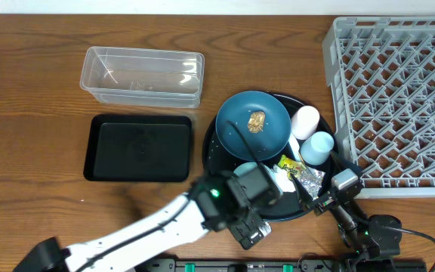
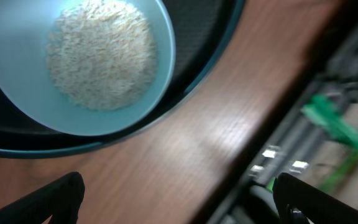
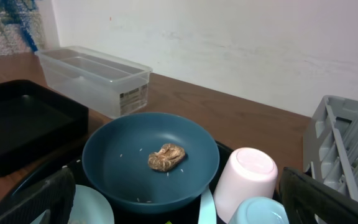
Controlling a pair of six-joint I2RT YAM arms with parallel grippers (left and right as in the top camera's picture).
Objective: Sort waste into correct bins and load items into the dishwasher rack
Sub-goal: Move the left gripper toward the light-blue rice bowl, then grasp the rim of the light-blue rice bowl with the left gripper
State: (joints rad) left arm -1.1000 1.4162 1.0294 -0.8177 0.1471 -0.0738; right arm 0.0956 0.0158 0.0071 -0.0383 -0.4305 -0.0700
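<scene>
The pale-blue bowl point(image 2: 8, 74) holds loose white rice point(image 2: 101, 53) and sits on the round black tray, mostly hidden under my left gripper point(image 1: 251, 189) in the overhead view. The left gripper point(image 2: 179, 199) is open and empty above the tray's front edge. The dark-blue plate point(image 1: 236, 113) carries the brown lump point(image 1: 257, 121) and a few rice grains. The white cup point(image 1: 305, 121), light-blue cup point(image 1: 317, 147), spoon point(image 1: 294, 149), yellow-green wrapper point(image 1: 289, 164), foil point(image 1: 310, 179) and tissue point(image 1: 282, 181) lie beside it. My right gripper point(image 1: 338, 189) is open and empty, facing the plate point(image 3: 123, 162).
The clear tub point(image 1: 142, 75) stands at the back left, with the shallow black tray point(image 1: 138, 147) in front of it. The grey rack point(image 1: 399, 98) fills the right side. The round black tray point(image 1: 210, 147) holds the dishes.
</scene>
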